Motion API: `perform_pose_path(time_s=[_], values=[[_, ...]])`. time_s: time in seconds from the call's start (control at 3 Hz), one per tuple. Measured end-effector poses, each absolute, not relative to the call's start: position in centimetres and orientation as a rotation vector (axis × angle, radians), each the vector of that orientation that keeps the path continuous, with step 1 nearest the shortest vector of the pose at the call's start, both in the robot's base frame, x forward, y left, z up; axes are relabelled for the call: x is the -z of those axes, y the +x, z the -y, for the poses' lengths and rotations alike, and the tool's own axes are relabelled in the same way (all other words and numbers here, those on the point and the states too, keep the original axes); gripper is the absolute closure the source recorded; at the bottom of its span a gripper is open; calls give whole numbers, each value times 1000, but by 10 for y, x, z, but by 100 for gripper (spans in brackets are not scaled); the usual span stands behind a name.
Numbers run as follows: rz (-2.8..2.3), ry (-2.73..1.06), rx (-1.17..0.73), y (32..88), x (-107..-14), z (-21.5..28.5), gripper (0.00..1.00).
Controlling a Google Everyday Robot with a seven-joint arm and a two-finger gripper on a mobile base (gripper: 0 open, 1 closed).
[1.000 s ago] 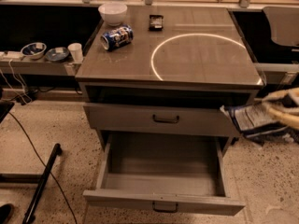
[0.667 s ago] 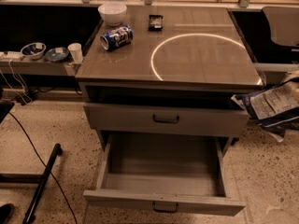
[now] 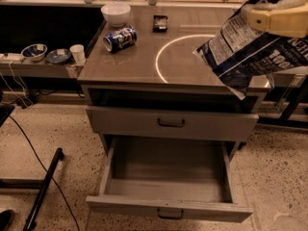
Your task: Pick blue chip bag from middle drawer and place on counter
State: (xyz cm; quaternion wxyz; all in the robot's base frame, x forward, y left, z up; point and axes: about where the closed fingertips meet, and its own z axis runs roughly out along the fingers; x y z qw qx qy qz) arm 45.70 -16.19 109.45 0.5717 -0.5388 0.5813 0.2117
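The blue chip bag [image 3: 250, 49], dark foil with white print, hangs in the air at the upper right, over the right edge of the counter [image 3: 139, 66]. My gripper [image 3: 276, 19] is at the bag's top, and a yellowish finger [image 3: 279, 22] lies across the foil. The gripper is shut on the bag. The counter carries a thin white circle outline [image 3: 159, 61], partly hidden by the bag. The middle drawer [image 3: 168, 208] stands pulled out below, with a bare grey interior.
A blue-and-white can [image 3: 120, 38] lies on the counter's left part, with a white bowl [image 3: 116, 13] and a small dark object [image 3: 160, 22] behind it. The drawer front above [image 3: 171, 123] is shut. A side shelf at left holds bowls [image 3: 34, 51] and a cup [image 3: 77, 53]. A black pole [image 3: 43, 189] lies on the floor.
The gripper has lifted the bag from beside the cabinet's right side, at upper-drawer height, to above the counter's right edge.
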Motion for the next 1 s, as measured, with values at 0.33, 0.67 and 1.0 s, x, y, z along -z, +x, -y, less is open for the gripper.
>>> perform_pose_path(time_s=[0.33,0.67,1.0], values=[[-1364,-1265,-498,457,-1094,161,100],[-1442,-1229,-502,482,-1071,164,100],[-1469,-1137,-453,543,-1050,163,100]])
